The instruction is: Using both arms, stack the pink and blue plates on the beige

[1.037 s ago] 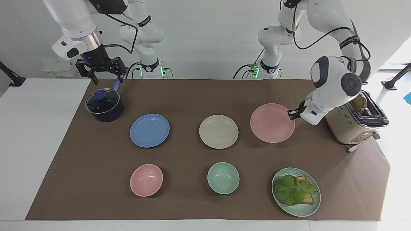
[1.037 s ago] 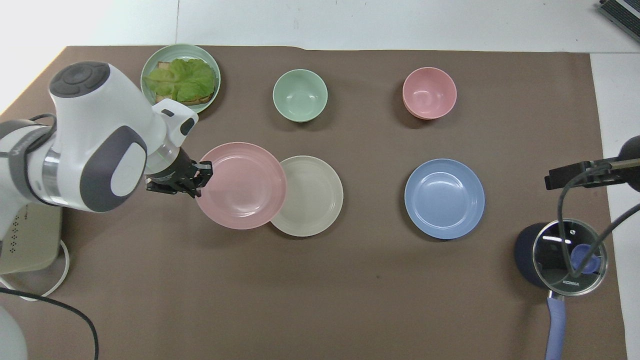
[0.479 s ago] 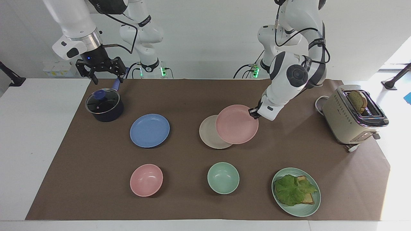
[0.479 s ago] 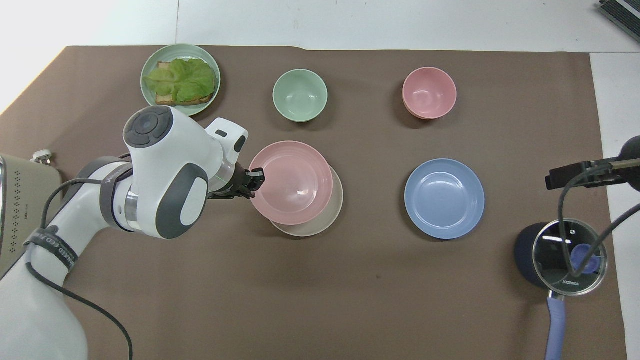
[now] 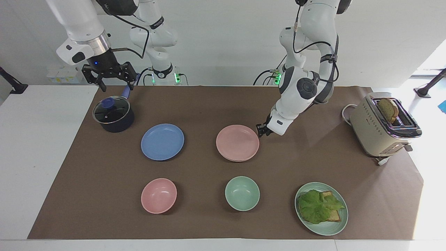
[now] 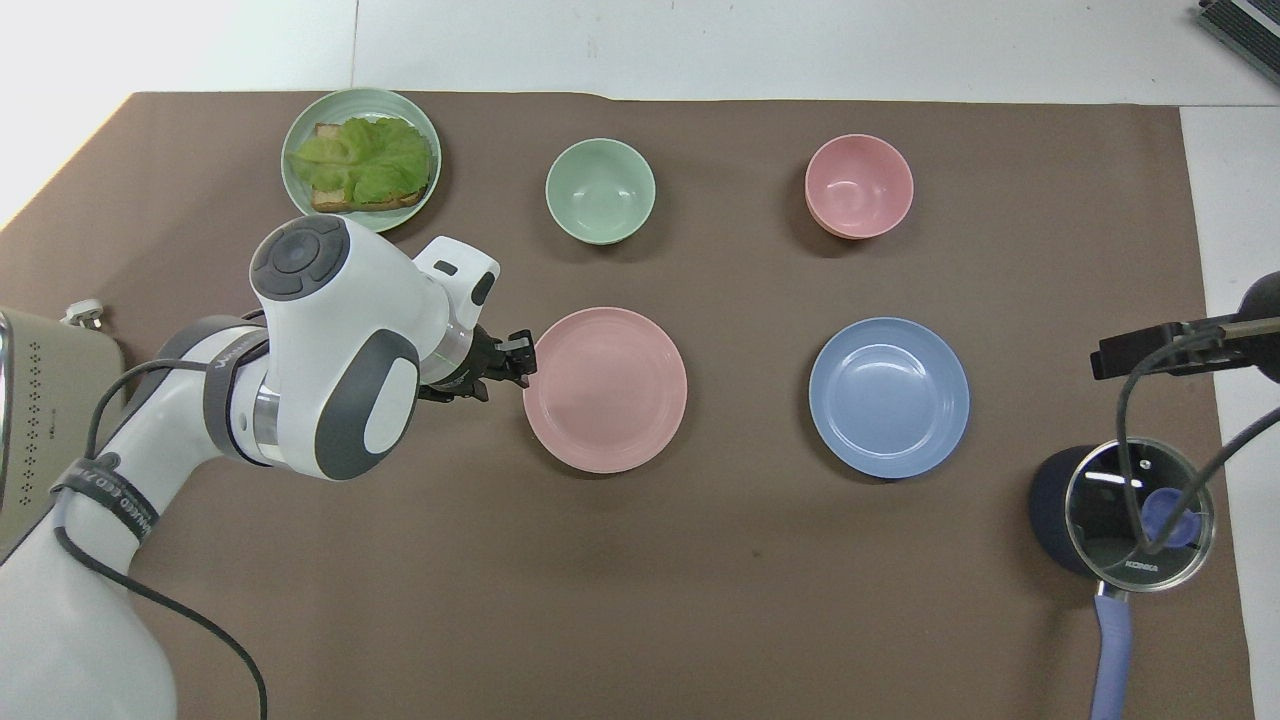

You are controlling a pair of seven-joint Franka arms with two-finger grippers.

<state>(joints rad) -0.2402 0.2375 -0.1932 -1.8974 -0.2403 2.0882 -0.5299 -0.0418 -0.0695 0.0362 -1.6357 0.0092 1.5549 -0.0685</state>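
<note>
The pink plate (image 5: pixel 237 142) (image 6: pixel 605 388) lies flat in the middle of the brown mat, right on top of the beige plate, which it hides. My left gripper (image 5: pixel 260 130) (image 6: pixel 522 356) sits low at the pink plate's rim, on the side toward the left arm's end, open and holding nothing. The blue plate (image 5: pixel 162 142) (image 6: pixel 889 397) lies alone on the mat beside the stack, toward the right arm's end. My right gripper (image 5: pixel 116 83) hangs open and empty above the pot, and that arm waits.
A dark pot with a glass lid (image 5: pixel 113 114) stands near the right arm's base. A cream toaster (image 5: pixel 381 125) stands at the left arm's end. Farther from the robots are a pink bowl (image 5: pixel 159 195), a green bowl (image 5: pixel 242 193) and a green plate (image 5: pixel 339 226) with lettuce and toast.
My left gripper carried the pink plate from the toaster side over the beige plate, set it down and let go. The right arm has not moved.
</note>
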